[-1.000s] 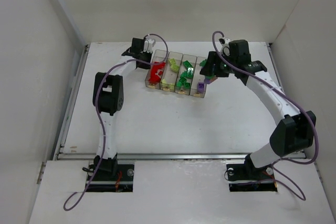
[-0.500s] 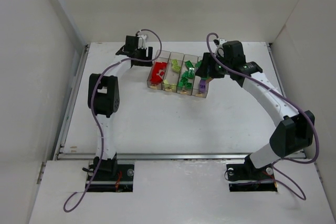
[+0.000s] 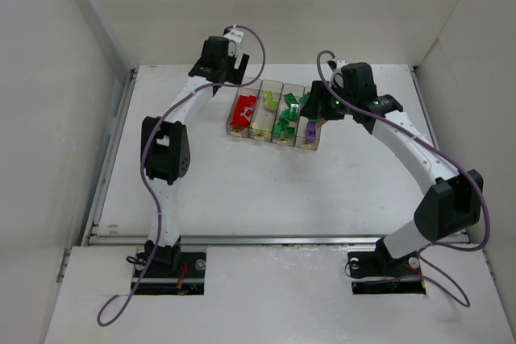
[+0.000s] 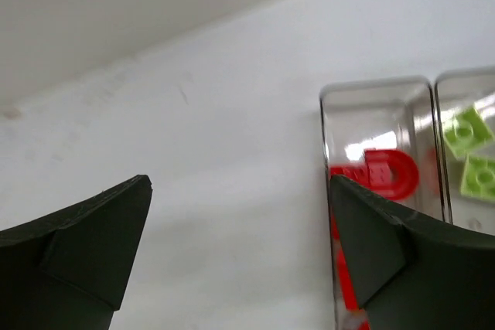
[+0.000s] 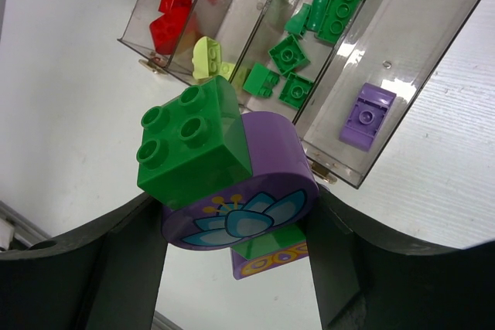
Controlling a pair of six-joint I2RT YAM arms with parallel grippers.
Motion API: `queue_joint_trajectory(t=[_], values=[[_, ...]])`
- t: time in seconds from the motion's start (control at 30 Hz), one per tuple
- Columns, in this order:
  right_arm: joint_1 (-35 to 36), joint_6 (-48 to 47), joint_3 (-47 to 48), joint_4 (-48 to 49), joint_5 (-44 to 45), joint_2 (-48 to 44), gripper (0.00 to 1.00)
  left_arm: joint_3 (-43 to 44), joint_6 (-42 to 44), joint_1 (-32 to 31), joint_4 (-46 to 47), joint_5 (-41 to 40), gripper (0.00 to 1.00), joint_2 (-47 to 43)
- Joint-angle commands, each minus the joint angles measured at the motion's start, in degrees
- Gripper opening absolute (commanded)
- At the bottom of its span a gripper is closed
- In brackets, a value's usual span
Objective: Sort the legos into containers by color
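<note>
Four joined clear containers (image 3: 272, 86) stand in a row at mid-table. From left to right they hold red legos (image 3: 240, 110), lime ones (image 3: 262, 106), green ones (image 3: 284, 118) and a purple one (image 3: 309, 129). My left gripper (image 4: 240, 183) hangs open and empty over bare table by the far end of the red container (image 4: 375, 94); in the top view the left gripper (image 3: 226, 78) sits at the row's far left corner. My right gripper (image 5: 236, 206) is shut on a clump: a green brick (image 5: 193, 144) on a purple round flower piece (image 5: 271, 183), held above the rightmost container.
White walls close in the table on the left, back and right. A metal rail (image 3: 274, 239) runs along the near edge in front of both arm bases. The containers' yellowish tabs (image 5: 321, 171) face the near side.
My left gripper has opened wide and risen at the row's far left end. My right gripper moved slightly left with the clump, then held still.
</note>
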Motion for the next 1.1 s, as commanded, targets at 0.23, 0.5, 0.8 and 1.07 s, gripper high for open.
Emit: queue_joint_trajectory(t=[0.23,0.5,0.8,1.07], values=[[1.0,-0.3,1.0,4.4,-0.8,0.4,0.0,2.2,10.3,-1.7,1.1,4.4,0.98,-2.1],[1.0,-0.3,0.3,3.8,-0.3,-0.8,0.0,2.7,3.0,-1.1,-2.8,6.7,0.85,3.8],[2.2,-0.3,-0.2,3.8,0.3,-0.8,0.0,2.2,0.5,-1.1,-1.7,8.1,0.78,6.9],[2.2,-0.3,-0.7,3.8,0.3,-1.4,0.0,2.7,-1.6,-1.1,-2.9,6.7,0.26,8.1]])
